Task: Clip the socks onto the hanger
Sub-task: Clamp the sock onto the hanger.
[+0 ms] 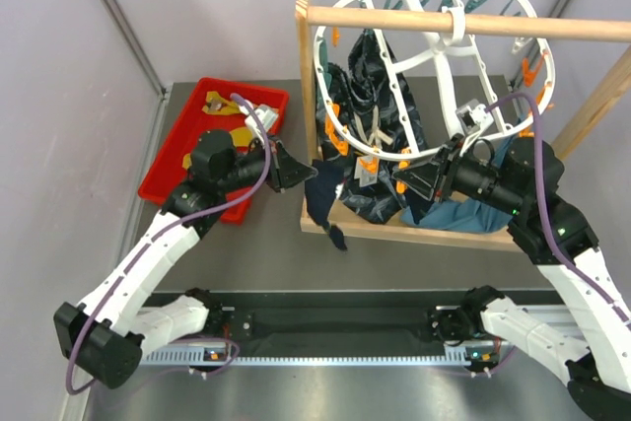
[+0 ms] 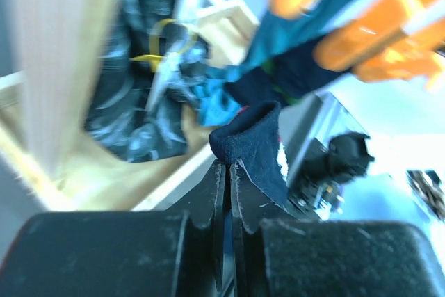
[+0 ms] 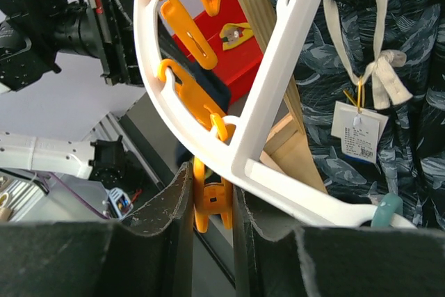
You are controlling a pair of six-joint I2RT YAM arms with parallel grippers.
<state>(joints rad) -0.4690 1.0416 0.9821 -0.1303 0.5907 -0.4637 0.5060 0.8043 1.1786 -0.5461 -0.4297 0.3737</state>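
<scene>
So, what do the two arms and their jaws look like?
The left arm and the right arm have white shells, black joints and black wrist units. A purple cable runs along each. The jaws are black with a rough surface.

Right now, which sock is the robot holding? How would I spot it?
Find the wooden rack with the white hanger on it. By its left post, the left gripper pinches a small navy sock that dangles down. It is much smaller than the patterned dark cloth behind, and not like the yellow socks in the red tray.
</scene>
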